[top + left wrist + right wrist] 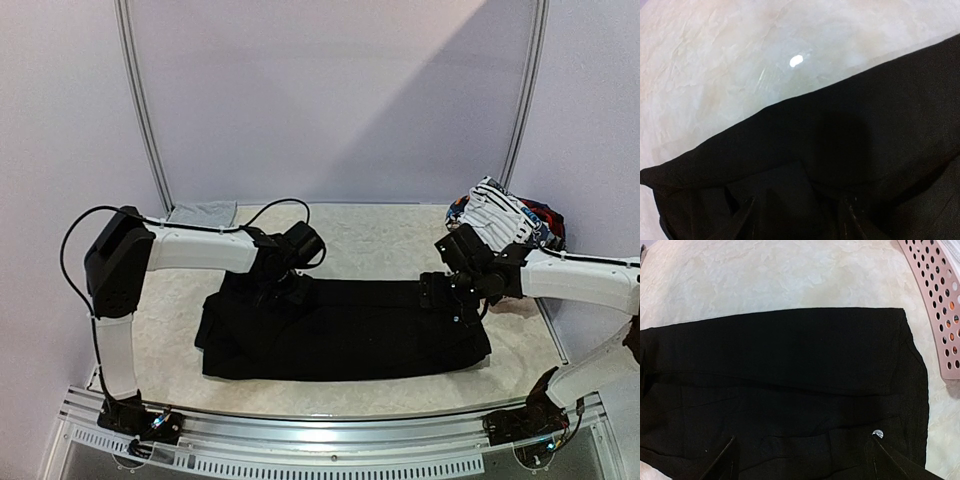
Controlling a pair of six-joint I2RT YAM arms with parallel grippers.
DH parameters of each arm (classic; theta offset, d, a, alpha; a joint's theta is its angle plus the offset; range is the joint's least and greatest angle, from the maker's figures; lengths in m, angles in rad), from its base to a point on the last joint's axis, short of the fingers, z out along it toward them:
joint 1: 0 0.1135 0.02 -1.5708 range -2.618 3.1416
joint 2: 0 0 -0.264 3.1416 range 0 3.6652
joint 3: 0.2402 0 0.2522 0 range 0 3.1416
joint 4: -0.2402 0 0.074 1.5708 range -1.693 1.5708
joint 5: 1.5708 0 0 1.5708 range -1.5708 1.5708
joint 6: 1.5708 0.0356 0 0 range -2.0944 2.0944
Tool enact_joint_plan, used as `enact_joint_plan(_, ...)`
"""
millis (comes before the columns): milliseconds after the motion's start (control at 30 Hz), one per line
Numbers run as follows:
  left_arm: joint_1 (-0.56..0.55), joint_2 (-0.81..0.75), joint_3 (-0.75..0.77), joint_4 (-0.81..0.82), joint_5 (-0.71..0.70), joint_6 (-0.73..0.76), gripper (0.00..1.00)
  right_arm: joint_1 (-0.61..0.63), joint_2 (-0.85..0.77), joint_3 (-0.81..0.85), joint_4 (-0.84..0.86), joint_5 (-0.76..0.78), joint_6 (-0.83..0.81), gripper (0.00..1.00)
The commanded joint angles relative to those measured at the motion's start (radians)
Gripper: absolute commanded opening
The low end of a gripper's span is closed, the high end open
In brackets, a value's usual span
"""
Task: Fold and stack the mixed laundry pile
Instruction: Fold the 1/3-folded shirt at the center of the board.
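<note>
Table (380,240): trousers (340,330) flat, seemingly half folded; pile (505,215) upper right awaits you.
Right gripper (803,440): wide, empty.
Left gripper (272,290): open; how far, or whether closing, you cannot tell.

A cream, marble-patterned table (380,235) fills the middle of the scene, glossy enough to carry a bright glint of light (796,60). A pink basket (940,315) with round holes sits at the table's right edge — only a curved strip of its wall shows. Metal poles (145,110) rise from the table's far corners against a pale lilac wall (330,90). A ribbed metal rail (320,435) runs along the table's near edge.
</note>
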Motion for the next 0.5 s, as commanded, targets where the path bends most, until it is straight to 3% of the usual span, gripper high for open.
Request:
enact_joint_plan(0,0.027,0.043,0.027,-0.014,0.004,0.007,0.53,0.003,-0.034,-0.031,0.023,-0.009,0.011,0.86)
enact_joint_plan(200,0.044,0.069,0.028,-0.008,-0.01,0.007,0.44,0.005,-0.029,-0.043,0.036,-0.022,0.013,0.84)
enact_joint_plan(467,0.046,0.012,-0.018,0.03,-0.04,0.0,0.1,0.005,-0.026,-0.039,0.037,-0.026,0.017,0.83)
